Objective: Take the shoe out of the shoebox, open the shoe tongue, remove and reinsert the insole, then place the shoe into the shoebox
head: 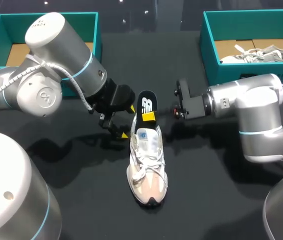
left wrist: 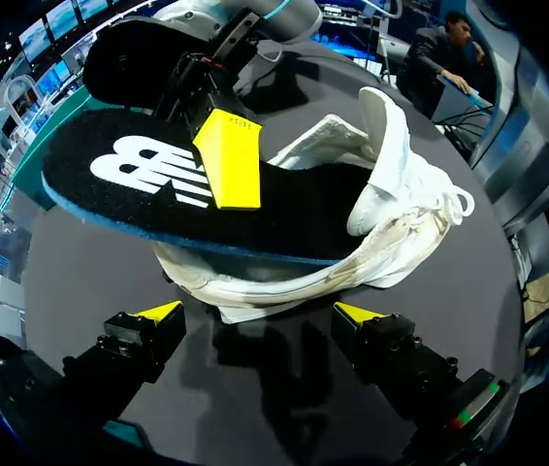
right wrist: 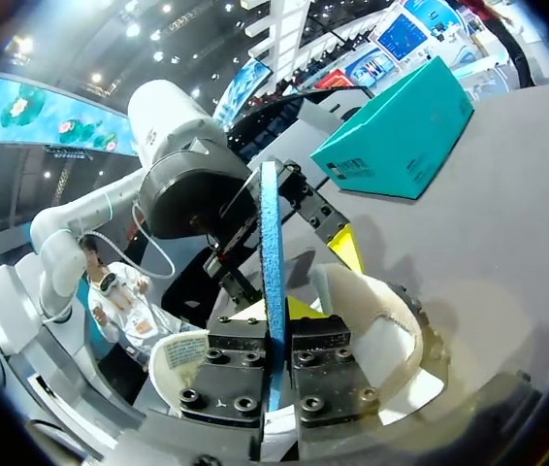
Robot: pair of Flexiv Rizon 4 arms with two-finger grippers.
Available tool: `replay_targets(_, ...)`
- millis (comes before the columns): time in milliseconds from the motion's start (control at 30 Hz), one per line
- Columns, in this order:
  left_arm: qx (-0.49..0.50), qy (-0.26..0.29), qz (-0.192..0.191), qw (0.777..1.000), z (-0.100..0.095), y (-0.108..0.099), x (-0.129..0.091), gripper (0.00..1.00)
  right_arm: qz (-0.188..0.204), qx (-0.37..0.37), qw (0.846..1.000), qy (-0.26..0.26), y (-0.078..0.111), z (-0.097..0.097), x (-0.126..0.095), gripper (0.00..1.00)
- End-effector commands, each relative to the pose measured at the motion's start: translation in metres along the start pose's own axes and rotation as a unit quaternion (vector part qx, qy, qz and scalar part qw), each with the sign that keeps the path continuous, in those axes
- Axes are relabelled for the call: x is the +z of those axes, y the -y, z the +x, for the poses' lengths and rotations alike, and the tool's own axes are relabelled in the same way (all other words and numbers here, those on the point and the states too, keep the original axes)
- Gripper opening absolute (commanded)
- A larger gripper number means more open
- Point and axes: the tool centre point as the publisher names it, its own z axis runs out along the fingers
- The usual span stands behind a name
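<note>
A white sneaker point(head: 147, 165) lies mid-table, toe toward the front edge. Its black insole point(head: 145, 106) with a white logo sticks up and back out of the heel opening. My right gripper point(head: 148, 117) is shut on the insole, one yellow finger point(left wrist: 228, 160) flat on its top. In the right wrist view the insole point(right wrist: 273, 243) stands edge-on, blue, clamped between the gripper point(right wrist: 274, 335) jaws above the shoe point(right wrist: 381, 330). My left gripper point(head: 126, 122) is open at the shoe's left. Its gripper point(left wrist: 259, 316) tips straddle bare table just short of the sneaker point(left wrist: 391, 214) and insole point(left wrist: 148, 180).
A teal shoebox point(head: 46, 16) stands at the back left, showing a cardboard floor. A second teal box point(head: 209, 50) at the back right holds another pale shoe point(head: 261, 54). The left box point(right wrist: 401, 131) lies beyond my left arm point(right wrist: 187, 184) in the right wrist view.
</note>
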Motion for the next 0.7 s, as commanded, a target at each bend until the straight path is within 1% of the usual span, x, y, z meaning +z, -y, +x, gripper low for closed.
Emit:
replay_targets(33,0.001,0.0,0.0,1.0,0.0,0.0,0.001,1.0,-0.001,0.013,1.0,0.0,0.017,0.002,0.005,0.0)
replay_targets(267,0.001,0.0,0.0,1.0,0.0,0.0,0.001,1.0,0.018,0.036,0.999,0.001,0.03,0.009,0.007,0.0)
replay_targets(400,0.001,0.0,0.0,1.0,0.0,0.0,0.001,1.0,0.03,0.042,0.999,-0.002,0.032,0.01,0.01,0.0)
replay_targets(500,0.001,0.0,0.0,1.0,0.0,0.0,0.001,1.0,0.033,0.04,0.999,-0.003,0.03,0.01,0.011,0.0)
replay_targets(533,0.001,0.0,0.0,1.0,0.0,0.0,0.001,1.0,0.031,0.036,0.999,-0.002,0.028,0.011,0.01,0.05)
replay_targets(567,0.001,0.0,0.0,1.0,0.0,0.0,0.001,1.0,0.031,0.032,0.999,-0.001,0.026,0.011,0.01,0.18)
replay_targets(600,0.001,0.0,0.0,1.0,0.0,0.0,0.001,1.0,0.03,0.027,0.999,0.0,0.024,0.012,0.009,0.27)
replay_targets(633,0.001,0.0,0.0,1.0,0.0,0.0,0.001,1.0,0.029,0.022,0.999,0.001,0.021,0.012,0.008,0.33)
replay_targets(667,0.001,0.0,0.0,1.0,0.0,0.0,0.001,1.0,0.028,0.016,0.999,0.002,0.018,0.012,0.008,0.35)
replay_targets(700,0.001,0.0,0.0,1.0,0.0,0.0,0.001,1.0,0.028,0.009,1.0,0.002,0.015,0.013,0.007,0.35)
